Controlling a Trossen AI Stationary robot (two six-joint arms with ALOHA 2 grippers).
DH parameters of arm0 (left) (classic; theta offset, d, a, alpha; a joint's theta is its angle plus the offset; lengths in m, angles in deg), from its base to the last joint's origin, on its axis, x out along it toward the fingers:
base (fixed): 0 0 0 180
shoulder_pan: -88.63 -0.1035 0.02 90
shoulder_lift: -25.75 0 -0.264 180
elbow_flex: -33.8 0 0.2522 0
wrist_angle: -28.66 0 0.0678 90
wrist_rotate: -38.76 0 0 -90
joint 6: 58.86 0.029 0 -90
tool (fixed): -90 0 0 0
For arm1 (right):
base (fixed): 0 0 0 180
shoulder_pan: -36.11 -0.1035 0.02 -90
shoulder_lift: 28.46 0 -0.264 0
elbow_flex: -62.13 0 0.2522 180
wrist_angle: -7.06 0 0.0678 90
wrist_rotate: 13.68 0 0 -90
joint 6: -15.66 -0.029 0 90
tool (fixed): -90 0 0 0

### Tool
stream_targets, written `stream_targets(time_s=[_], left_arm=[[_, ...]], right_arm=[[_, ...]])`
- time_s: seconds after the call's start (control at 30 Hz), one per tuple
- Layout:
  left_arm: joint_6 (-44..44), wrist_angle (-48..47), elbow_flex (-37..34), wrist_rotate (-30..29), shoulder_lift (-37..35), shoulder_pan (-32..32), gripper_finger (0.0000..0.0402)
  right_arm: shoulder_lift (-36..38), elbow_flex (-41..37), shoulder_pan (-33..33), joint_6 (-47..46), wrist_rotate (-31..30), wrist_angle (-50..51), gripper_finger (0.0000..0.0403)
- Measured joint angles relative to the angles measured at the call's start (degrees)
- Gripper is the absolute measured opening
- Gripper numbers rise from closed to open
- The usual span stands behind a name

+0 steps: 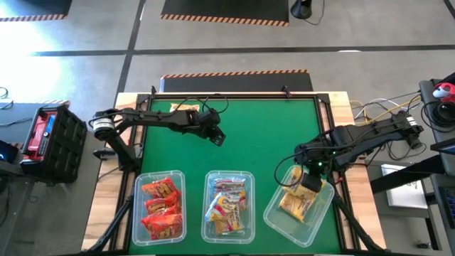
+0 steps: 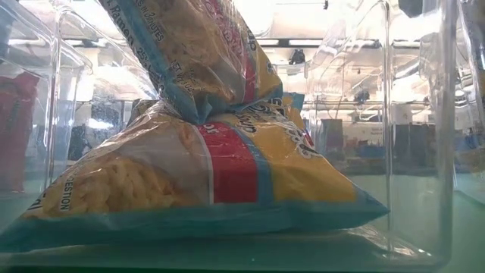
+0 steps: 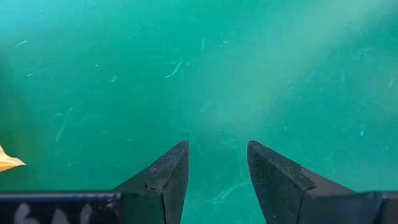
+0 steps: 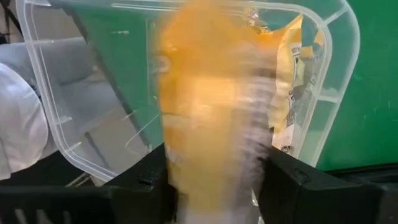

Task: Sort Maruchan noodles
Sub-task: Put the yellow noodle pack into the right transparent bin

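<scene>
- right gripper (image 1: 311, 179) hangs over the right tub (image 1: 274, 215), at the table's near right; its fingers (image 4: 292, 177) stand either side of a yellow packet (image 4: 211, 124) that shows only as a blur (whether they grip it or have let go, i cannot tell).
- more yellow packets (image 1: 296, 205) lie inside that tub, which sits skewed to the table edge.
- left gripper (image 3: 217, 165) is over bare green mat (image 1: 263, 135) at the far left of the table, fingers (image 3: 168, 174) partly open with nothing between them.
- an orange scrap of wrapper (image 3: 9, 162) pokes in at the edge of the left wrist view, apart from that gripper.
- left tub (image 1: 137, 210) at the near edge holds red-orange packets (image 1: 161, 206).
- middle tub (image 1: 250, 208) holds yellow-pink packets (image 1: 227, 210), one leaning on another in the low view.
- one more packet (image 1: 183, 107) lies by the far edge, beside the left arm.
</scene>
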Motion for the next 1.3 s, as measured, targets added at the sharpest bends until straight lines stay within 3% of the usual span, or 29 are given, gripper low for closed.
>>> stream_targets(time_s=[0.2, 0.33, 0.6, 0.7, 0.83, 0.97, 1.07, 1.3], left_arm=[[-1.06, 1.56, 0.00, 0.42, 0.35, 0.09, 0.0146], [-2.95, 1.54, 0.00, 4.90, 1.13, 0.12, 0.0146], [-7.57, 3.28, 0.69, 0.55, 0.29, -0.10, 0.0146], [-7.44, 0.93, 3.14, -2.92, -0.22, -1.02, 0.0146], [-6.83, -10.20, 8.06, -9.74, -0.22, -3.00, 0.0146], [-4.56, -23.47, 12.68, -18.68, -0.13, -6.00, 0.0146], [-2.27, -27.26, 13.50, -21.00, -0.11, -9.39, 0.0146], [-3.99, -26.92, 9.27, -20.82, 0.26, -17.52, 0.0146]], right_arm=[[0.02, 0.51, 0.00, 3.03, 1.55, 0.09, 0.0197], [0.02, 2.42, 0.13, 5.29, 2.41, 3.35, 0.0205], [0.04, 6.45, 0.15, 10.91, -3.20, 6.56, 0.0195], [0.00, 7.17, 0.24, 14.37, -8.05, 6.24, 0.0194], [-0.31, 7.51, 1.72, 18.61, -17.56, 6.03, 0.0194], [-0.98, 7.58, 5.11, 20.74, -30.20, 5.08, 0.0191], [-1.95, 7.48, 8.51, 19.97, -39.30, 2.78, 0.0191], [-5.13, 7.45, 15.50, 24.85, -42.03, -7.68, 0.0191]])
